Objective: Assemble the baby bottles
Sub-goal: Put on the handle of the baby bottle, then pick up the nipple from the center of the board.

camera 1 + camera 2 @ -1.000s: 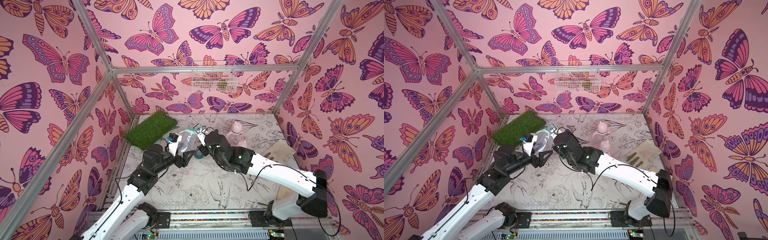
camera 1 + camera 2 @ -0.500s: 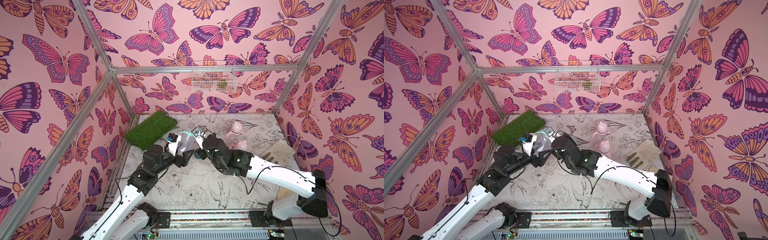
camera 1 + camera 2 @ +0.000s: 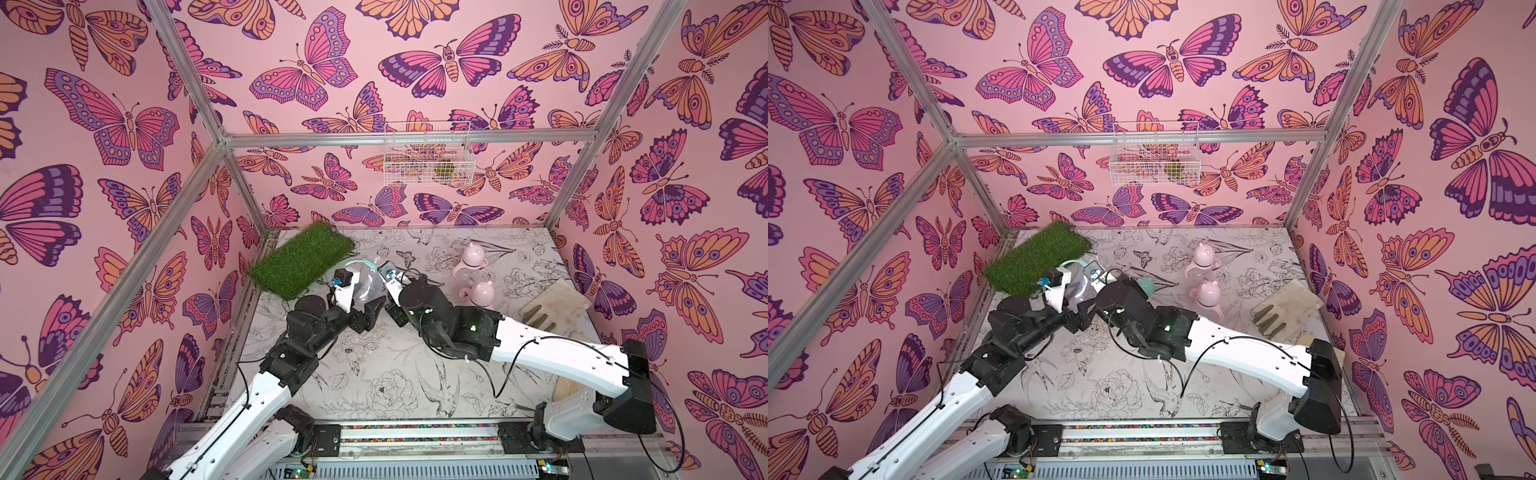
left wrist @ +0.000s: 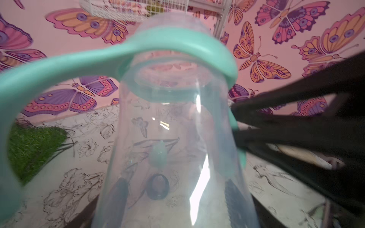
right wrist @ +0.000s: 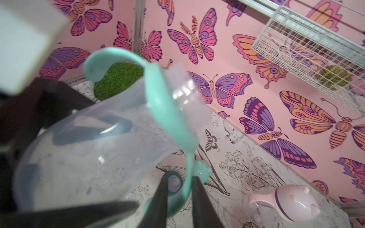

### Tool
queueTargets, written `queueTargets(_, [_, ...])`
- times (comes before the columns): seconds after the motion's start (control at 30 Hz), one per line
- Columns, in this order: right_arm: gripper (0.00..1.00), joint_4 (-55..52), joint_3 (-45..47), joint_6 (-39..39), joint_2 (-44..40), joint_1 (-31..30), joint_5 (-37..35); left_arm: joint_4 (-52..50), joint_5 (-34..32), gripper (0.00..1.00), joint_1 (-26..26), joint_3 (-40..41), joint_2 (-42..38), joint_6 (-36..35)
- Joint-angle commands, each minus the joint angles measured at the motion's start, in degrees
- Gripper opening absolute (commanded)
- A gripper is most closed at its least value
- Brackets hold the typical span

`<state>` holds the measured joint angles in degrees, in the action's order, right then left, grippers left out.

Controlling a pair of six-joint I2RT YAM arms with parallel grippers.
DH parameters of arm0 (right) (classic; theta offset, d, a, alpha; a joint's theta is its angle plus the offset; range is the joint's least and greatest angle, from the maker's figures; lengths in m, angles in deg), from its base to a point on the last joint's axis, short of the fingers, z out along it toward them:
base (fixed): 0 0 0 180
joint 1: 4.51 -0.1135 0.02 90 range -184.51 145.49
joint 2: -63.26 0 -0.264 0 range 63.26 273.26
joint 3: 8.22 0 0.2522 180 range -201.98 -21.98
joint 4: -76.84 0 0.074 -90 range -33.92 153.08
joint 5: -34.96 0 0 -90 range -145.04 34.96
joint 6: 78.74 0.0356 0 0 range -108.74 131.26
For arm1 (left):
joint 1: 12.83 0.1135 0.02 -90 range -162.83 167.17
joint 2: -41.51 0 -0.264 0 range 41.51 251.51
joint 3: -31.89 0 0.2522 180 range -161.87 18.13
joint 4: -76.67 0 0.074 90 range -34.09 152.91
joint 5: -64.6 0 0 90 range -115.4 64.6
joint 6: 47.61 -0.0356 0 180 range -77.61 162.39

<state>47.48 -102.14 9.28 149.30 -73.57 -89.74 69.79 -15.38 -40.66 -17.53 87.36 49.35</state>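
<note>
Here the left gripper (image 4: pixel 174 197) clamps the clear plastic bottle (image 5: pixel 88 148) aloft near the tabletop's (image 3: pixel 374 374) back-left corner, neck tilted toward the back edge. The right gripper (image 5: pixel 180 181), fingers slightly parted, straddles one handle of its teal two-handled ring (image 5: pixel 167 110).

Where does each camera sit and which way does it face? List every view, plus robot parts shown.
Top views: high in front, looking down toward the back wall; left arm and right arm show.
Left wrist: behind the left tool, looking along the clear bottle it clamps; the right arm intrudes.
Right wrist: behind the right tool, whose open fingers straddle the teal handle.
Shared: both wrist views show the bottle, grass mat, wire basket.
</note>
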Motion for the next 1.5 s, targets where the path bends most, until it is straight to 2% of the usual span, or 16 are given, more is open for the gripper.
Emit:
queueTargets(0.0, [0.44, -3.4, 0.7, 0.4, -0.7, -2.2, 5.1, 12.3, -4.5, 0.0, 0.4, 1.7, -0.8, -1.6])
queueTargets(0.07, [0.57, -3.4, 0.9, 0.7, -1.6, -2.2, 5.5, 14.7, -3.9, 0.0, 0.4, 2.7, -0.3, -2.1])
queueTargets(0.2, [0.73, -3.1, 1.4, 1.6, -4.2, -1.8, 6.4, 20.7, -2.8, 0.0, 0.4, 5.2, 0.5, -3.1])
queueTargets(0.4, [0.79, -4.6, 3.4, 6.5, -9.8, 4.1, 13.9, 36.5, -3.3, 0.0, 0.5, 13.6, 1.0, -7.4])
queueTargets(0.6, [0.83, -4.4, 9.7, 16.4, -12.8, 17.8, 22.7, 38.0, -1.9, 0.0, 0.6, 15.8, -2.2, -7.4])
queueTargets(0.7, [0.84, -7.0, 9.7, 18.5, -8.5, 23.9, 28.5, 34.9, 0.4, 0.0, 0.5, 15.1, -4.2, -7.5])
queueTargets(0.8, [0.83, -9.2, 7.7, 17.3, -1.6, 24.3, 29.3, 31.4, 1.7, 0.0, 0.5, 14.2, -5.9, -7.1])
queueTargets(0.97, [0.8, -8.9, 4.4, 18.8, 9.4, 24.3, 34.5, 27.4, 2.6, 0.0, 0.5, 13.3, -8.9, -7.2])
queueTargets(1.07, [0.81, -8.4, 2.0, 20.4, 14.8, 24.3, 35.1, 25.7, 2.7, 0.0, 0.5, 13.1, -10.6, -7.2])
queueTargets(1.23, [0.88, -8.3, -2.0, 22.2, 21.7, 24.3, 34.1, 22.8, 2.6, 0.0, 0.5, 12.5, -12.6, -7.5])
queueTargets(1.47, [0.88, -10.4, -7.0, 22.9, 28.5, 24.1, 34.7, 21.5, 2.7, 0.0, 0.5, 12.0, -13.4, -7.7])
